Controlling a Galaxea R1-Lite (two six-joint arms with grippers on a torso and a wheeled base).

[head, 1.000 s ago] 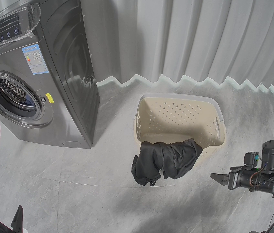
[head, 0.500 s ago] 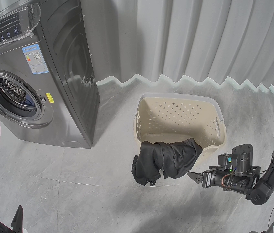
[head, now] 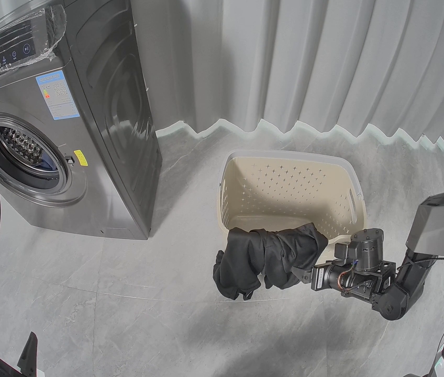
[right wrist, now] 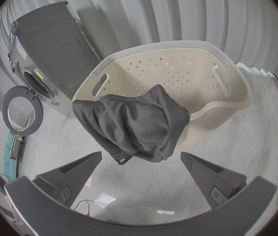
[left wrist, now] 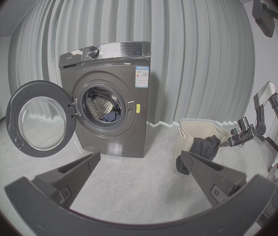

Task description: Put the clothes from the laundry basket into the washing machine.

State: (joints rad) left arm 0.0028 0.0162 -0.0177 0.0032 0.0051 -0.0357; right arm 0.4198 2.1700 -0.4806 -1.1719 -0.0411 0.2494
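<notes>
My laundry basket (head: 291,156) stands on the floor ahead and to the right. It is cream plastic with a grey rim, star-shaped holes in its walls and a handle slot at each end. A dark grey garment (head: 272,260) hangs crumpled over its near rim, with most of it spilling down the outside toward the floor and a little lying inside. The washing machine (head: 107,106) stands well apart on the far left, a dark grey front-loader with plastic film over its control panel. Its round door (left wrist: 40,118) is swung wide open, and something blue (left wrist: 111,116) lies in the steel drum (left wrist: 100,103).
</notes>
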